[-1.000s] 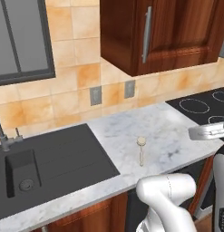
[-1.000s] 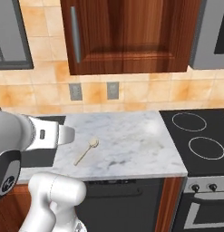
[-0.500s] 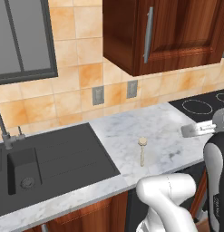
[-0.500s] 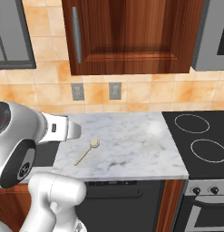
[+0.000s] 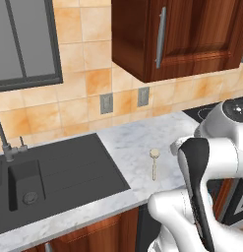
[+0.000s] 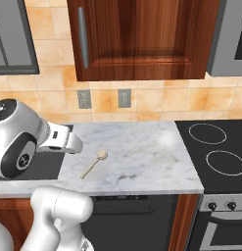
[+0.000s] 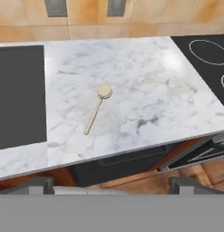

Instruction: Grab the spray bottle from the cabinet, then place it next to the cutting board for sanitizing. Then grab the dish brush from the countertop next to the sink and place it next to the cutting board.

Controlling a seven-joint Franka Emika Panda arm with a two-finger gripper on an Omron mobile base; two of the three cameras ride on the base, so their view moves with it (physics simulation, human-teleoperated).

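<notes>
Gripper (image 7: pixel 111 186) held high, out past the front edge of the countertop (image 7: pixel 145 90) and looking down onto it; finger tips (image 7: pixel 188 185) set wide apart at the bottom of the hand view, released, gripping nothing. Well clear of every object.

Next out, the dish brush (image 7: pixel 97 107): lying flat on the bare marble, alone, round head toward the tiled wall, thin handle angled back toward the counter's front edge. Closer to the sink side than to the stove, yet not touching the sink (image 7: pixel 18 95) rim. Seen again in the left base view (image 5: pixel 153 163) and in the right base view (image 6: pixel 94 163), same pose. Open marble all around it, widest toward the stove; a narrower strip between the handle end and the front edge.

To one side, the dark basin and drain board (image 5: pixel 54 177) sunk flush into the slab, with the curved steel tap (image 5: pixel 5 140) at the back rim. To the other side, the black cooktop (image 6: pixel 215 154) butting straight against the marble's end. Behind, orange tiles with two grey wall outlets (image 6: pixel 104 98). Overhead, a dark wooden cabinet with a steel bar handle (image 6: pixel 83 37), hanging well above the work surface.
</notes>
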